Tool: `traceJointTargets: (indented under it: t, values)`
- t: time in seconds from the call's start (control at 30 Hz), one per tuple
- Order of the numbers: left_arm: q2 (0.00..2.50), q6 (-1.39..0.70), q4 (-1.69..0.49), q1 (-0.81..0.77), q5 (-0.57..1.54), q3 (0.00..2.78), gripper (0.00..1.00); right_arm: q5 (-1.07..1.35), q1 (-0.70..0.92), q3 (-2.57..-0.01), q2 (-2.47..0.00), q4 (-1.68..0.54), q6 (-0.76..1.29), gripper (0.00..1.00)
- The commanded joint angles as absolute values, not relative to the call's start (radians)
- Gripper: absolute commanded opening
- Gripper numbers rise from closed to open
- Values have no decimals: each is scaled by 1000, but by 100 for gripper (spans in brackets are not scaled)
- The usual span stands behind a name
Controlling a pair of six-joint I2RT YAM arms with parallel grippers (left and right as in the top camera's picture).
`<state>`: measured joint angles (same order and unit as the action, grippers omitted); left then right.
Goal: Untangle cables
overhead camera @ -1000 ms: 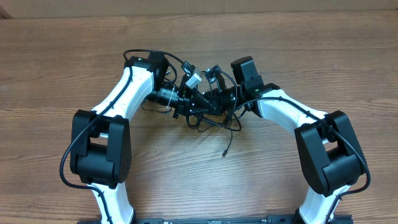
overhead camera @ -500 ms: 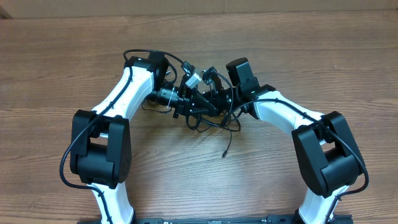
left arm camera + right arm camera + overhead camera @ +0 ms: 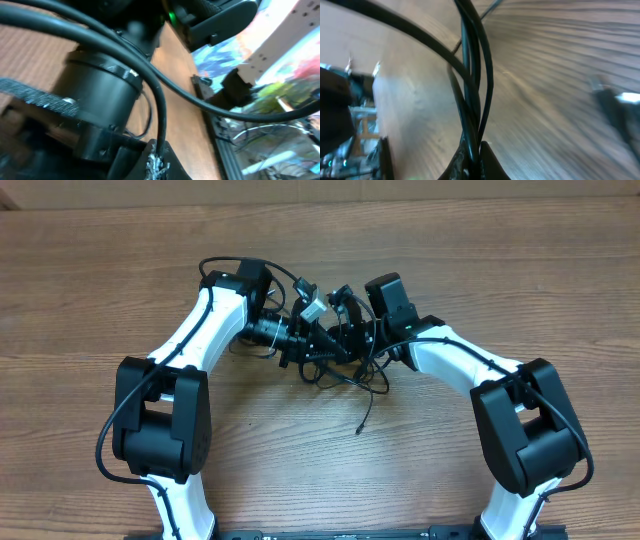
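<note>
The cables (image 3: 345, 370) sit in a tangle at the middle of the table (image 3: 520, 270) between the two arms, and the left gripper (image 3: 156, 161) and the right gripper (image 3: 471, 156) each have the jaws clamped on strands, probably to pull the knot apart from both sides.

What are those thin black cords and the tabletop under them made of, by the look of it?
The cables look plastic- or rubber-sheathed: matte black, smooth, bending in loose loops. The table looks like wood or wood-print laminate: brown grain lines with a faint sheen; which of the two, the pictures leave open.
</note>
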<state>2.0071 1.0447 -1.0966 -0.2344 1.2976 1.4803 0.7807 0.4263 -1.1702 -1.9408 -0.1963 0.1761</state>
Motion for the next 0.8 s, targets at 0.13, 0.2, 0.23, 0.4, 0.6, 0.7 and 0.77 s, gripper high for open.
traceJointTargets:
  t: [0.13,0.2,0.23,0.4,0.6,0.7,0.77]
  values:
    - [1986,489,-852,-213,1024,1501,4,820,353,-1165,-1943,-226,231,4]
    - [1989,382,-815,-210,938,1501,4,852,345,-1165,-1943,-237,217,4]
    - [1990,334,-802,-210,898,1501,5,887,340,-1165,-1943,-238,191,4]
    - [1992,148,-768,-210,677,1500,4,1097,337,-1165,-1943,-237,72,4]
    - [1992,86,-765,-210,573,1499,4,1155,306,-1165,-1942,-231,81,4]
    - [1992,73,-765,-209,546,1499,5,1153,264,-1165,-1942,-249,104,4]
    - [1992,73,-765,-209,547,1499,5,1147,233,-1165,-1942,-274,109,4]
